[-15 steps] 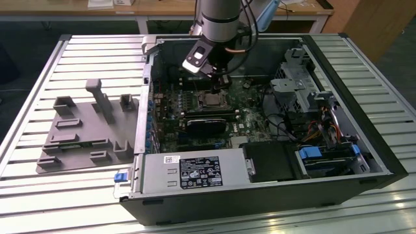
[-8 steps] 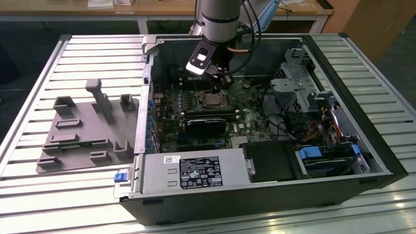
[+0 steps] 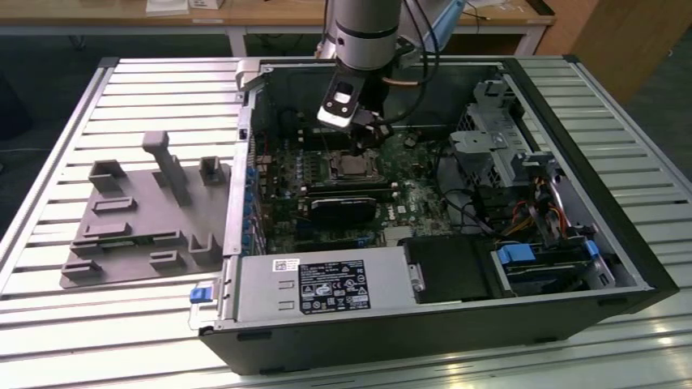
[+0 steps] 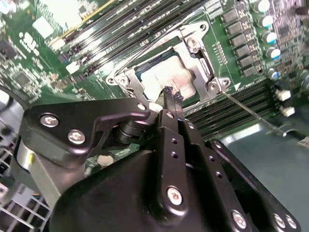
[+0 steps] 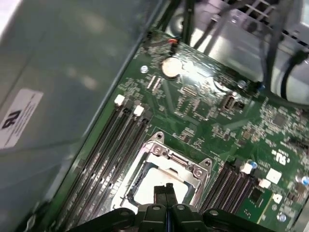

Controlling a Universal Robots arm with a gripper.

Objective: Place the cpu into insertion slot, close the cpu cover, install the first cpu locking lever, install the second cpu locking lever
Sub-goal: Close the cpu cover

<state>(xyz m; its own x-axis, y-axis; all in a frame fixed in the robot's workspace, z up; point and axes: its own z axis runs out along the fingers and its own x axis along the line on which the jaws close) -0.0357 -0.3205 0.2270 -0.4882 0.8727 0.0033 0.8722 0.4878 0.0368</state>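
End effector (image 4: 171,95) — closed, empty — just over the cpu (image 4: 161,76), cpu cover (image 4: 195,47) around it.

Your gripper (image 4: 172,95) hangs low over the green circuit board (image 4: 29,63), its two black fingers (image 4: 170,126) pressed together with their tips just above one edge of the chip (image 4: 164,76). The silver-grey chip lies flat inside the square opening of the metal cover (image 4: 199,52), which frames it on all sides. Long dark memory slots (image 4: 120,24) run along both flanks of the cover, a thin metal rod (image 4: 248,110) slants away from one corner, and a row of small round capacitors (image 4: 264,21) lines the board's edge.
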